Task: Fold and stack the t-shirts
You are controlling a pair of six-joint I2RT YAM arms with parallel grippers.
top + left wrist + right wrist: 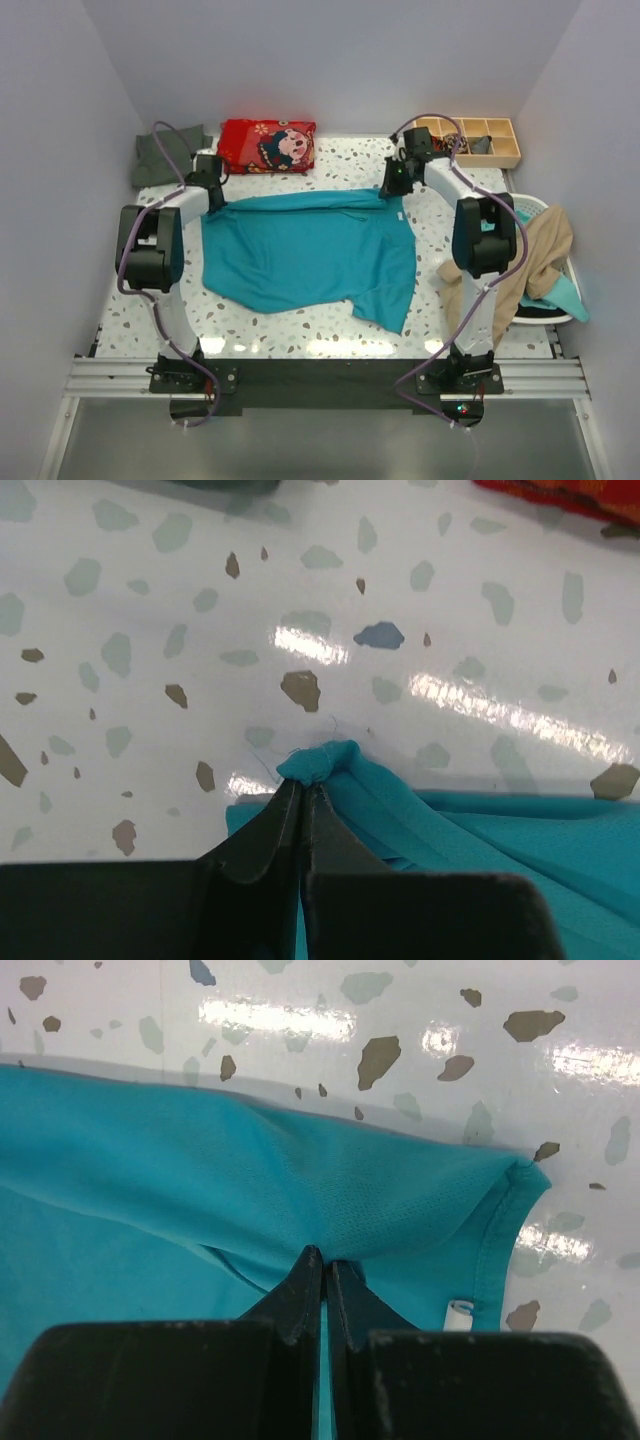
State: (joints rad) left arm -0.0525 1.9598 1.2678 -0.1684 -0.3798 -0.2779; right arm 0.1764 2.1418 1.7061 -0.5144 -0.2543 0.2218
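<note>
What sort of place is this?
Probably a lab test booth, not a home: plain white walls box in a speckled table, the left arm and right arm stand on a metal rail, and a teal t-shirt lies spread out.

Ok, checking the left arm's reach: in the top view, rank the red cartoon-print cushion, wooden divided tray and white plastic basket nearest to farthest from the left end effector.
1. Red cartoon-print cushion, just behind, slightly right.
2. Wooden divided tray, back right corner.
3. White plastic basket, far right edge.
</note>
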